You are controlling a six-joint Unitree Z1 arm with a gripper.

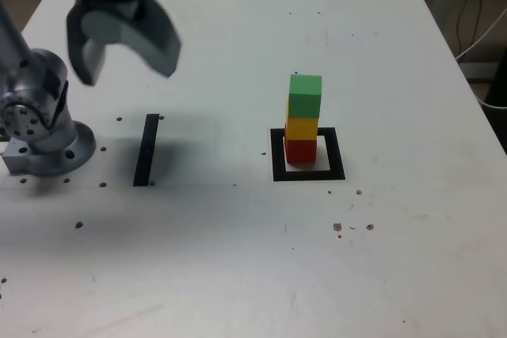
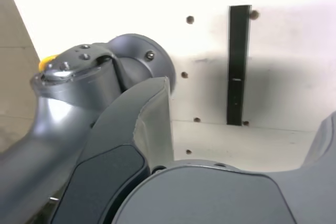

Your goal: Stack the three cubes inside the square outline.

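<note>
Exterior view, stacking task. I see the three cubes standing as one upright column: the red cube point(image 1: 300, 151) at the bottom, the yellow cube point(image 1: 302, 127) on it, the green cube point(image 1: 305, 96) on top, sitting a shade toward the exterior view's right of the two beneath. The red cube rests on the white centre of the square outline point(image 1: 278, 156), whose black tape frame shows on all sides of it.

My claw point(image 1: 127, 57) hangs high above the bench point(image 1: 396, 259) at the exterior view's upper left, well apart from the column, which lies toward the exterior view's right and lower down. The jaws stand wide apart with nothing between them and touch nothing. Below the claw sit the arm's base point(image 1: 43, 144) and a straight black tape strip point(image 1: 146, 150); the wrist view shows that strip point(image 2: 238, 66) and the base, no cube.

I judge the stack complete; any coming move need only keep clear of the column.
</note>
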